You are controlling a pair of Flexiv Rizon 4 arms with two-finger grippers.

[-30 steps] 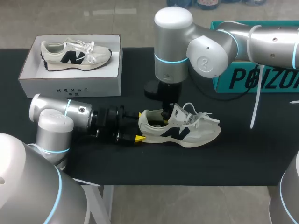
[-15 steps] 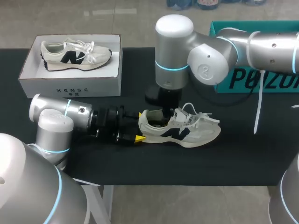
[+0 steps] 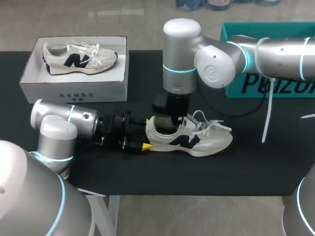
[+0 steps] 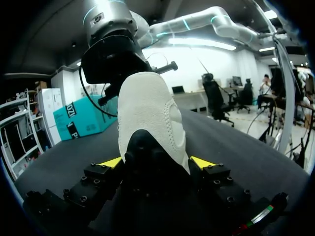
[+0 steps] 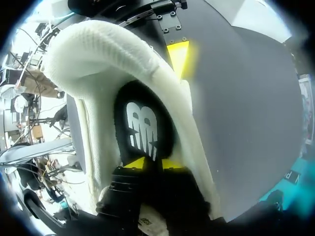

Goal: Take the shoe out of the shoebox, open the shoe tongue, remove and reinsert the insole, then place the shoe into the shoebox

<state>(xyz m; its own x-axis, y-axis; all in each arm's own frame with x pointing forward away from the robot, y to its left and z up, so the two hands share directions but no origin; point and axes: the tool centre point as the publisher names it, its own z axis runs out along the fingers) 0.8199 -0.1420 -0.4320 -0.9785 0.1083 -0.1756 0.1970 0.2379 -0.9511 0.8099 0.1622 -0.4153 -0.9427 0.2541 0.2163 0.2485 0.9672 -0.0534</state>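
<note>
A cream sneaker (image 3: 197, 140) with a dark logo lies on its sole on the black table, toe to the right. My left gripper (image 3: 146, 132) lies low on the table and clasps its heel (image 4: 147, 108), one yellow fingertip (image 4: 112, 162) against each side. My right gripper (image 3: 176, 123) comes straight down into the shoe's opening behind the raised tongue. In the right wrist view its fingertips (image 5: 153, 163) stand pinched close together on the black insole (image 5: 142, 128) at the heel. The white shoebox (image 3: 74, 88) stands at the back left.
A second matching sneaker (image 3: 78, 56) lies inside the shoebox. A teal box (image 3: 266, 83) stands at the back right, behind my right arm. A white strap (image 3: 268, 113) hangs from that arm over the table.
My right gripper has moved deeper into the shoe, and its fingers have drawn together. The left arm and the shoe have stayed put.
</note>
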